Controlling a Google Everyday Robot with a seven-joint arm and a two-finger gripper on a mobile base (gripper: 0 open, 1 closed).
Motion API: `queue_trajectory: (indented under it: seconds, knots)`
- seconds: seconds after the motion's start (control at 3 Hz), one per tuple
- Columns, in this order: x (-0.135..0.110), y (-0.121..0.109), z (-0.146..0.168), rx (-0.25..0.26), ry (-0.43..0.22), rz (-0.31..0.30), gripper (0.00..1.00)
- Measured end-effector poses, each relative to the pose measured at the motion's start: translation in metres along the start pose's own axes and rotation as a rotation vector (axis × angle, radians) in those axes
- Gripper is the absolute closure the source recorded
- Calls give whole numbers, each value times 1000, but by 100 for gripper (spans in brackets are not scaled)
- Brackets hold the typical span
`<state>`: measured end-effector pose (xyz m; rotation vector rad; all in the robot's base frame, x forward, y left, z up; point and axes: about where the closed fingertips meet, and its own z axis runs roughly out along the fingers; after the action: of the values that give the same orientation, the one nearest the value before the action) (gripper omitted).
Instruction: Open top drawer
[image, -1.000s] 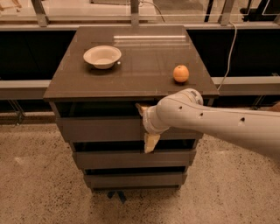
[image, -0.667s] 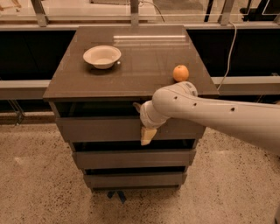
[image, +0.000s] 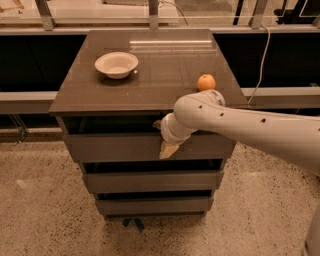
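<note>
The top drawer (image: 112, 148) sits highest of the three in the grey-brown unit, directly under the worktop (image: 167, 62). Its plain flat front faces the camera, and a dark gap runs along the front's upper edge. It may be drawn out a little, though the angle makes that hard to judge.

The gripper (image: 164, 142) is at the top drawer's front, right of the panel's middle and against its upper edge. A pale tan part of it hangs down over the panel. Whether the jaws are released or clenched cannot be told, as the wrist covers them. The white arm (image: 250, 129) reaches in from the right of the top drawer and crosses over its right end.

Above the top drawer, a shallow cream bowl (image: 116, 64) stands on the worktop over the drawer's left half. An orange (image: 206, 82) rests near the worktop's front right corner, just above the arm's rounded joint.

Below the top drawer come the middle drawer (image: 135, 181) and then the bottom drawer (image: 145, 205), each with a dark gap above it. The unit stands on a speckled floor (image: 40, 210).
</note>
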<state>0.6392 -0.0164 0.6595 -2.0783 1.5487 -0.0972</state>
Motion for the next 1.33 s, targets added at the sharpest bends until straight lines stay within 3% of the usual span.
queue_trajectory:
  seconds: [0.33, 0.67, 1.0, 1.33]
  knots:
    - [-3, 5, -2, -9, -7, -4, 33]
    - [-25, 40, -19, -72, -54, -35, 33]
    - [-54, 83, -53, -101, -80, -45, 36]
    - [-64, 104, -67, -128, -87, -42, 37]
